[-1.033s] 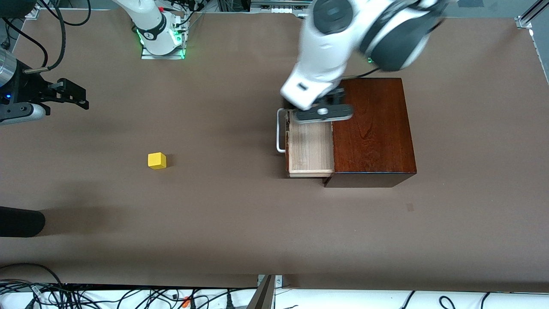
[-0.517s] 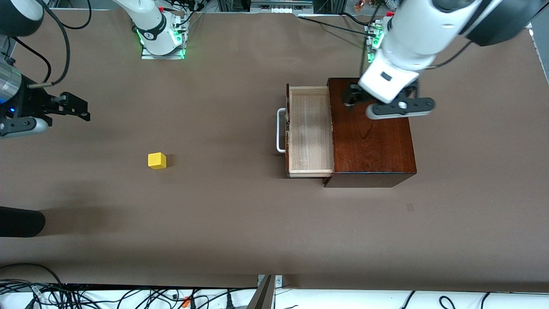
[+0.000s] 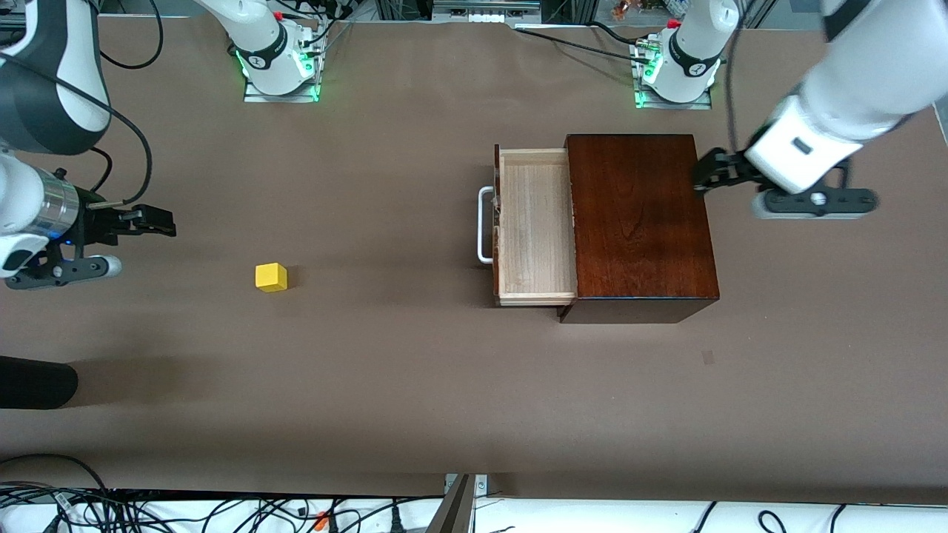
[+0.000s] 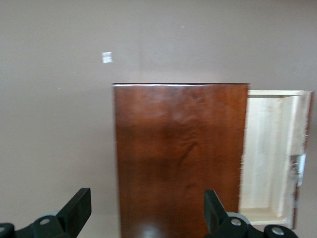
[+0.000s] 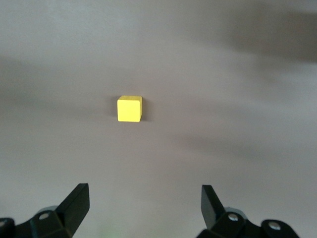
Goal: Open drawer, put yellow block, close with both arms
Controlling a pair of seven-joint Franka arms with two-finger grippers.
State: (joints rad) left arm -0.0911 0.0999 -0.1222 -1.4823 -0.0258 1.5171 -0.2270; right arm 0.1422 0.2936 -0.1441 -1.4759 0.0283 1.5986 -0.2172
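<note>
You have one yellow block [image 3: 271, 277] left of centre, one drawer [image 3: 536, 226] pulled out, apparently empty; left gripper [image 3: 703, 176] and right gripper [image 3: 159, 222] both spread, holding nothing.

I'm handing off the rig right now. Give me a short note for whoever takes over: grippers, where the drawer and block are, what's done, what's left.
Left gripper: open, empty, in the air at the box's edge toward the left arm's end of the table.
Right gripper: open, empty, above bare table at the right arm's end, block in its wrist view.
Drawer: pulled out of the mahogany box, tray empty.
Yellow block: on the table between right gripper and drawer, untouched.
Done: drawer opened.
Left: pick up the block, drop it in the drawer, close the drawer with both arms.
</note>
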